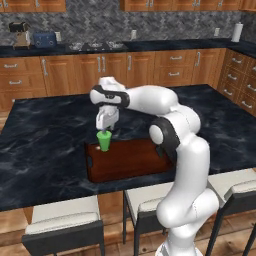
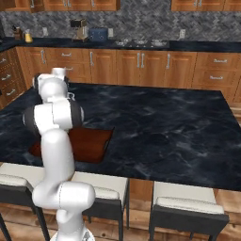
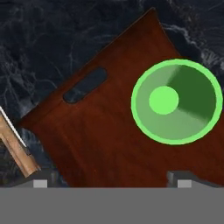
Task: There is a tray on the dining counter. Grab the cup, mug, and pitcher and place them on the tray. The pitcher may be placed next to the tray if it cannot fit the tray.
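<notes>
In the left base view, the plain bright green tapered cup (image 1: 104, 140) stood upright on the far left part of the flat dark reddish-brown wooden tray (image 1: 132, 162), which lay on the black, white-veined marble dining counter (image 1: 45, 145). The white arm's two-finger gripper (image 1: 105, 129) hung directly above the cup, pointing down, its tips just at the rim; whether they touched it could not be told from there. In the right base view, the tray (image 2: 94, 141) showed as a reddish-brown patch on the dining counter (image 2: 160, 122), mostly hidden behind the arm. In the hand view, looking straight down, the cup (image 3: 176, 101) appeared as a green ring with a lighter bottom, resting on the tray (image 3: 96, 131) beside its cut-out handle (image 3: 85, 85). The gripper (image 3: 112, 181) had its jaws spread wide, holding nothing; the cup sat above the right-hand fingertip (image 3: 183, 179), clear of both tips.
</notes>
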Motion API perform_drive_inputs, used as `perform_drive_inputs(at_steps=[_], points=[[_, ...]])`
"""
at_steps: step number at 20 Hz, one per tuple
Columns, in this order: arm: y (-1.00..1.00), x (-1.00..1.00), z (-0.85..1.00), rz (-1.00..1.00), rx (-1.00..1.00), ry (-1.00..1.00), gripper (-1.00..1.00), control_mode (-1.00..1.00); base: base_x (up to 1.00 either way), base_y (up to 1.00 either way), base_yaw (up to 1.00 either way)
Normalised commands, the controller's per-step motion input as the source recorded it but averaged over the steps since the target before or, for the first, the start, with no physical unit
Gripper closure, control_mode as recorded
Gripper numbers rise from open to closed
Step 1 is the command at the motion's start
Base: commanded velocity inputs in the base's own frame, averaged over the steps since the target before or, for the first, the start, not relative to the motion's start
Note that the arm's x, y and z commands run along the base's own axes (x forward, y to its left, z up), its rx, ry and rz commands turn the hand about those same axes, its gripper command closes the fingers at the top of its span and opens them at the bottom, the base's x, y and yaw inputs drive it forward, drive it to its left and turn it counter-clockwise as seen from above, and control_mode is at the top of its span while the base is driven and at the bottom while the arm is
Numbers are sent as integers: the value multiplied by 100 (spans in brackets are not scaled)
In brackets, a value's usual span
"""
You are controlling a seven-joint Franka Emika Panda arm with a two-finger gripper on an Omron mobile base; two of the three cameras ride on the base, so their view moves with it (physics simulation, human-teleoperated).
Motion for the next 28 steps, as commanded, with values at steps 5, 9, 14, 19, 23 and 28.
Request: perform_drive_inputs(at_steps=[5,9,14,19,23,28], points=[[-27,-95,19,0,0,0,-100,-100,0,0,0],[-33,-90,23,0,0,0,-100,-100,0,0,0],[-21,-71,35,0,0,0,-100,-100,0,0,0],[-4,-55,43,0,0,0,-100,-100,0,0,0],[-3,-59,38,0,0,-4,-100,-100,0,0,0],[-7,-43,24,-15,0,-5,-100,-100,0,0,0]])
